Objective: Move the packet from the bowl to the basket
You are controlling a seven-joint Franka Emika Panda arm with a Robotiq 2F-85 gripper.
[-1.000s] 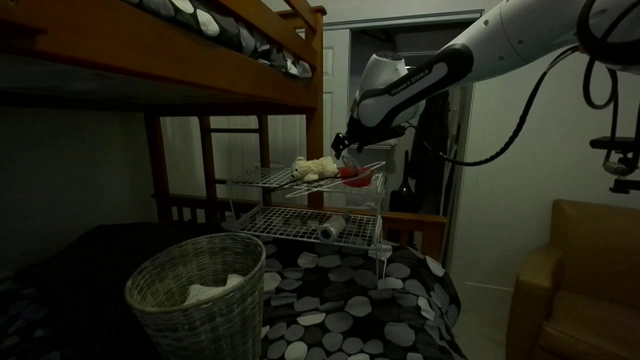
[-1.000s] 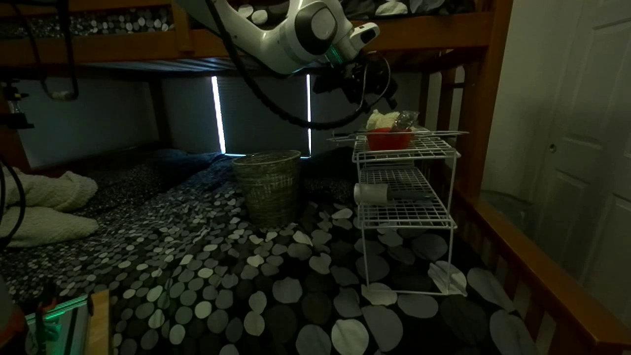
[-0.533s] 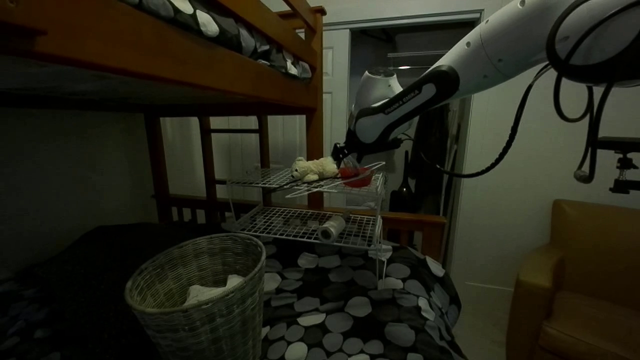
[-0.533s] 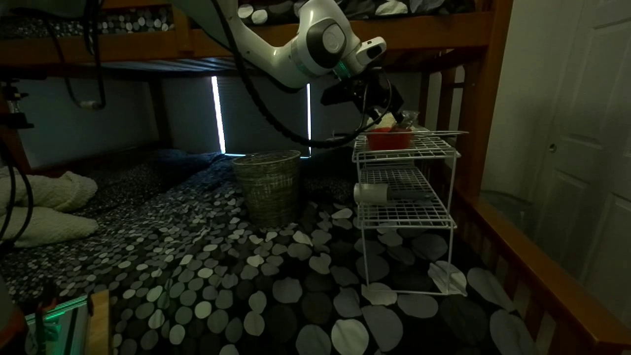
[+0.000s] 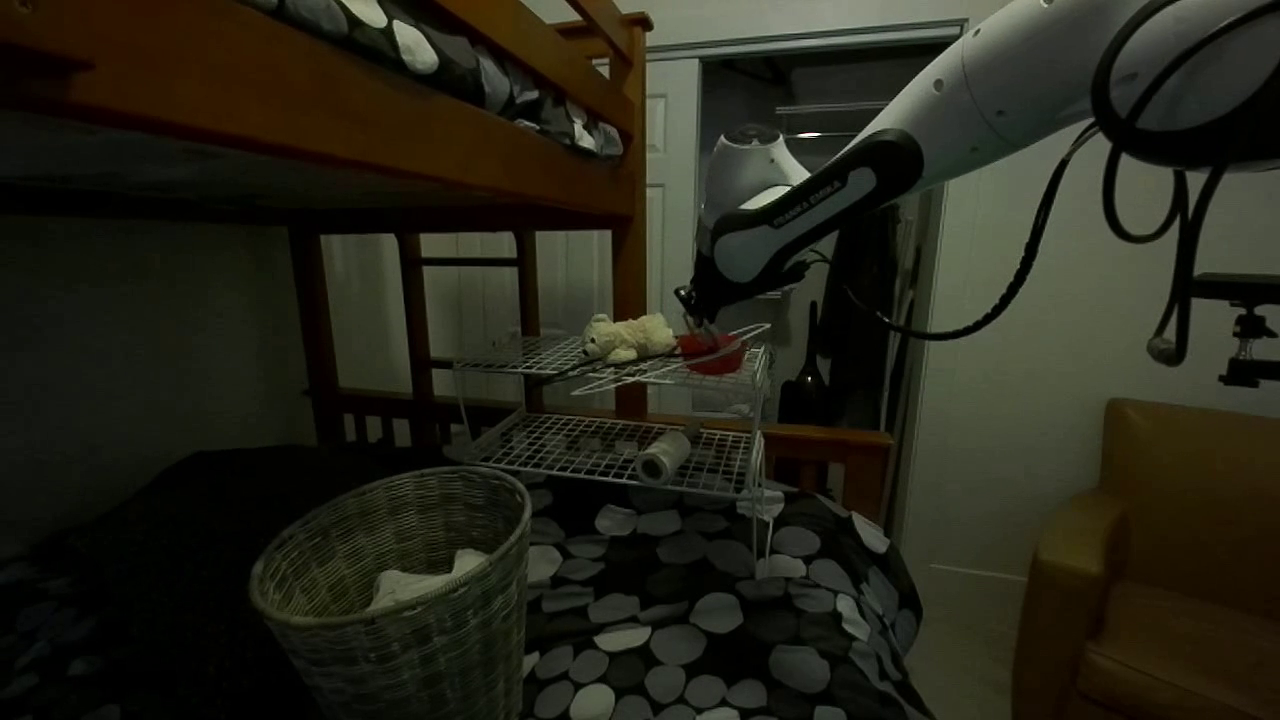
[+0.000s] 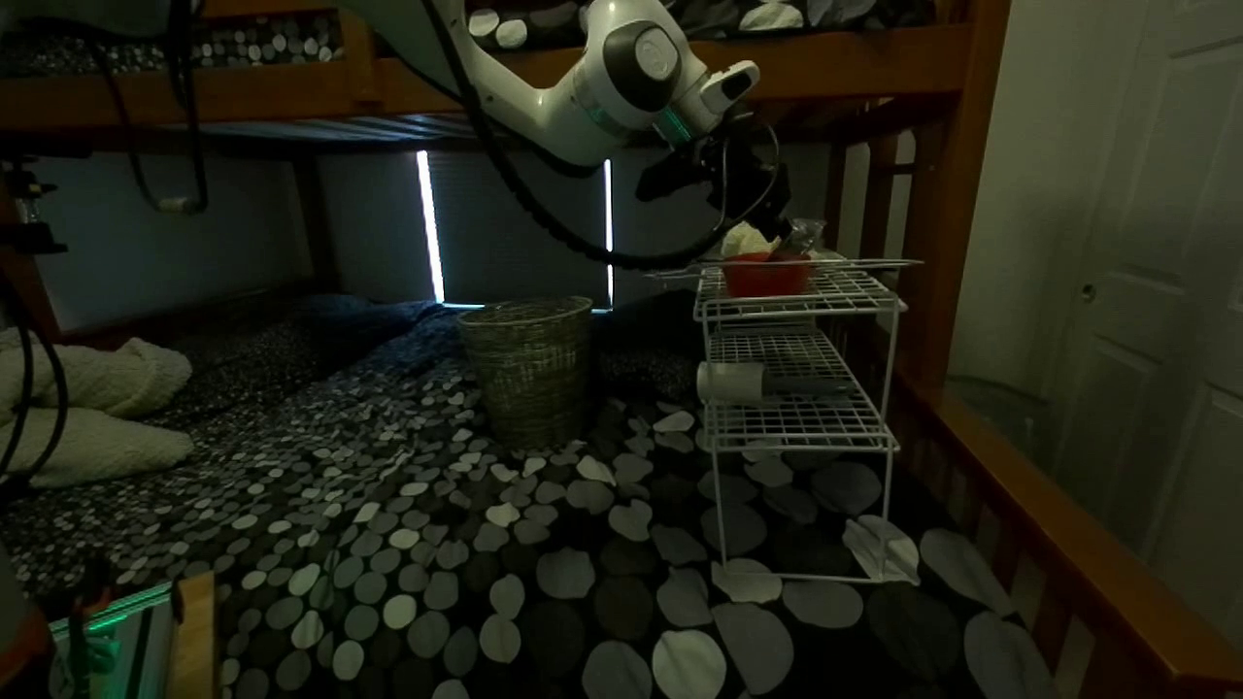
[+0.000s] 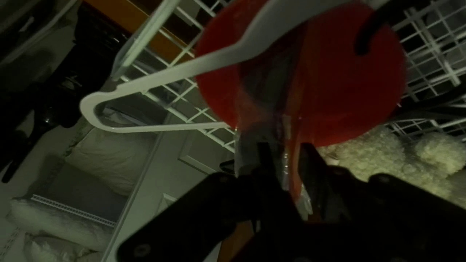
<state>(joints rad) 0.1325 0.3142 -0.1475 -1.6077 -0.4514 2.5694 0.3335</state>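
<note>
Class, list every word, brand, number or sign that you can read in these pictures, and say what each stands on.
"FRANKA EMIKA": on the robot arm, in an exterior view.
Packet in the wrist view: no print that can be read.
Pale marks on a dark object, same view: too blurred to tell whether they are lettering.
No other text can be read.

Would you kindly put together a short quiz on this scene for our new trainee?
1. Multiple choice: which level of the wire rack holds the red bowl? A) top; B) lower.
2. True or false: the clear packet reaches above the bowl's rim.
3. Fill in: the woven basket stands on the ____.
Key: 1. A; 2. true; 3. bed.
</note>
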